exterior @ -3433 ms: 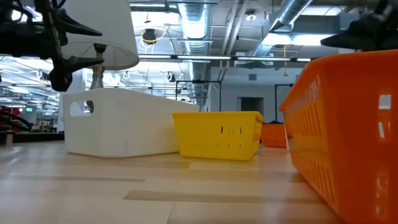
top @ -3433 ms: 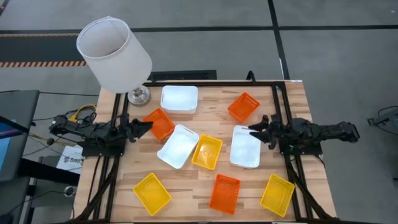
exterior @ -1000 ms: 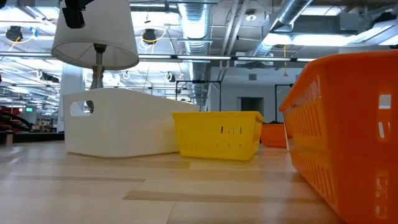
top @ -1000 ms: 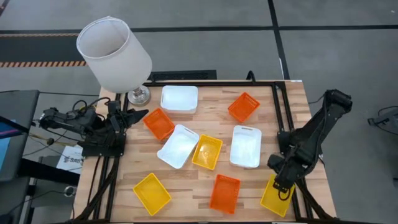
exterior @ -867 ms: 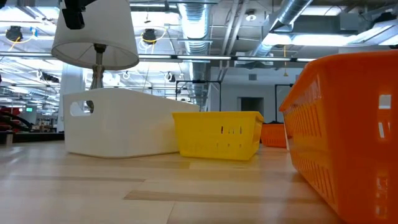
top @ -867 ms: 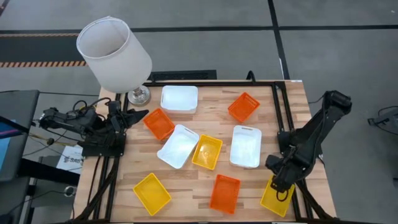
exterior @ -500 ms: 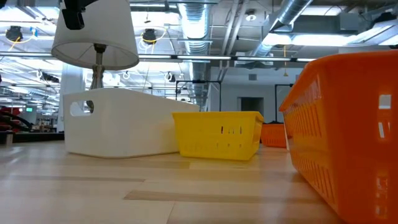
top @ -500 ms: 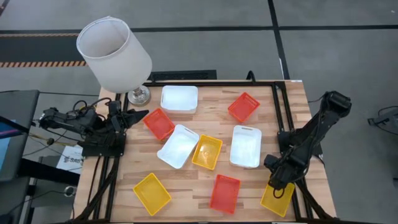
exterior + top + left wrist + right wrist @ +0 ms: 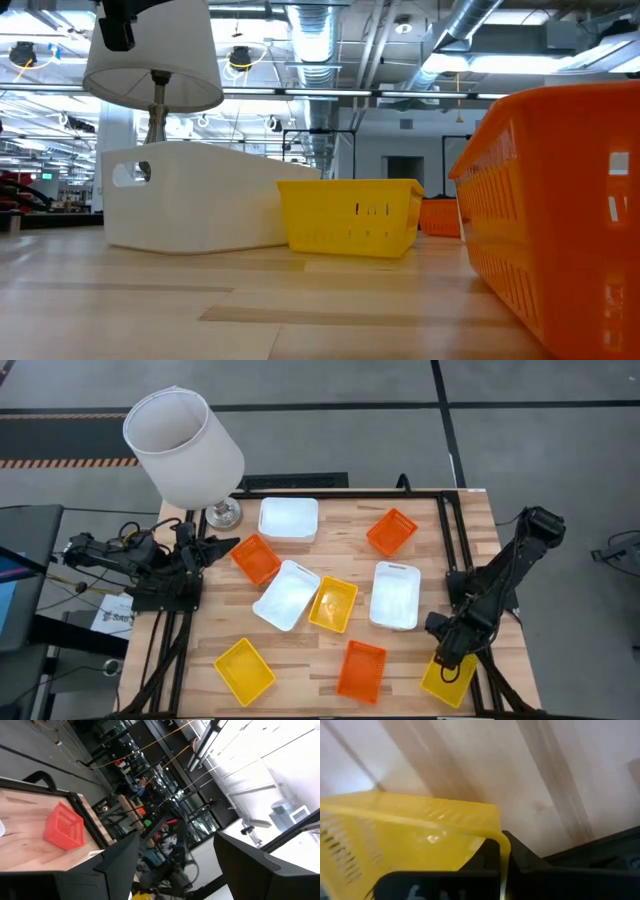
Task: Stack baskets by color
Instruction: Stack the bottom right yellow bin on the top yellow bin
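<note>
We see the right gripper (image 9: pixel 448 660) clamped on the rim of a yellow basket (image 9: pixel 449 679) at the table's (image 9: pixel 330 560) near right corner. The left gripper (image 9: pixel 225 544) waits, jaws apart, at the left edge beside an orange basket (image 9: pixel 256 559).

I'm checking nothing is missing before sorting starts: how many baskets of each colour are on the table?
White baskets: 3
Orange baskets: 3
Yellow baskets: 3, one gripped by the right gripper
Total: 9
</note>
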You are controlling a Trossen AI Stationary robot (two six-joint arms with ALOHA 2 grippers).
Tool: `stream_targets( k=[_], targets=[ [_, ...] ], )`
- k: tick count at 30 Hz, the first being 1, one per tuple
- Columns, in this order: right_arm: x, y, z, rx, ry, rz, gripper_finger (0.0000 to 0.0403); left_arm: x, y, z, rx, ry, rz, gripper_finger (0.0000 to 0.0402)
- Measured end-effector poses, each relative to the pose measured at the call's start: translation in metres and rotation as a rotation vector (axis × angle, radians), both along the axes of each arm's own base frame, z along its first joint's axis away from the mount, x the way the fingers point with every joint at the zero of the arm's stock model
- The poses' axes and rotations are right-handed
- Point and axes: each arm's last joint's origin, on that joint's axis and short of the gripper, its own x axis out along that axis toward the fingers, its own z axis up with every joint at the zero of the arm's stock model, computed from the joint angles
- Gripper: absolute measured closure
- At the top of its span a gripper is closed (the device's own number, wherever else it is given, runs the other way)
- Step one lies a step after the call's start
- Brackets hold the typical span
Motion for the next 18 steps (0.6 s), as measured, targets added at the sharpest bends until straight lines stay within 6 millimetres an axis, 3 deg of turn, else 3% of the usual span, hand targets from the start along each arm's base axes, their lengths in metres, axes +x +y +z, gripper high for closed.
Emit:
stream_targets(
  k=[4,8,14,18],
  targets=[
    [0.007,-0.001,0.034,0.056,-0.039,0.02,0.0395,0.0,0.0,-0.001,-0.004,0.007,0.006,0.0155],
    [0.016,-0.013,0.082,0.102,-0.134,0.001,0.0395,0.0,0.0,-0.001,-0.003,0.008,0.006,0.0155],
    [0.049,-0.06,0.144,-0.058,-0.429,-0.072,0.0397,0.0,0.0,-0.001,0.001,0.01,0.007,0.0155],
    [0.08,-0.1,0.159,-0.158,-0.496,-0.054,0.0396,0.0,0.0,-0.001,0.001,0.01,0.008,0.0155]
  ],
)
